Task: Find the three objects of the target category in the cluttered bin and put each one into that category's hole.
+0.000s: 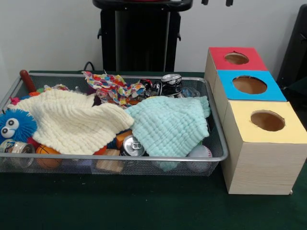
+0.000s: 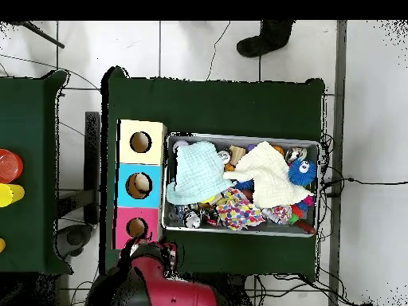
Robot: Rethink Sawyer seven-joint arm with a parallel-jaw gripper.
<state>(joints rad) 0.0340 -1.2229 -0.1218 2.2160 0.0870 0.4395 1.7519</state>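
The wire-mesh bin (image 1: 144, 157) stands on the green table, left of the box; it also shows in the overhead view (image 2: 239, 229). The confetti cloth (image 1: 112, 86) (image 2: 237, 211) lies crumpled at the bin's side nearest the robot. The cream waffle cloth (image 1: 72, 120) (image 2: 271, 175) is spread over the clutter. The mint-green waffle cloth (image 1: 168, 122) (image 2: 195, 174) lies at the end by the box. The yellow-topped hole (image 1: 267, 120) (image 2: 140, 143) is farthest from the robot. My gripper (image 1: 217, 2) shows only two separated tips at the top edge, open and empty, high above the box.
The blue-topped hole (image 1: 249, 85) lies between the red-topped hole (image 1: 236, 58) and the yellow one. A blue fuzzy ball with eyes (image 1: 14, 124), cans (image 1: 132, 146), a baseball (image 1: 199, 152) and an orange ball (image 1: 45, 151) crowd the bin. A person's shoe (image 2: 267, 40) is beyond the table.
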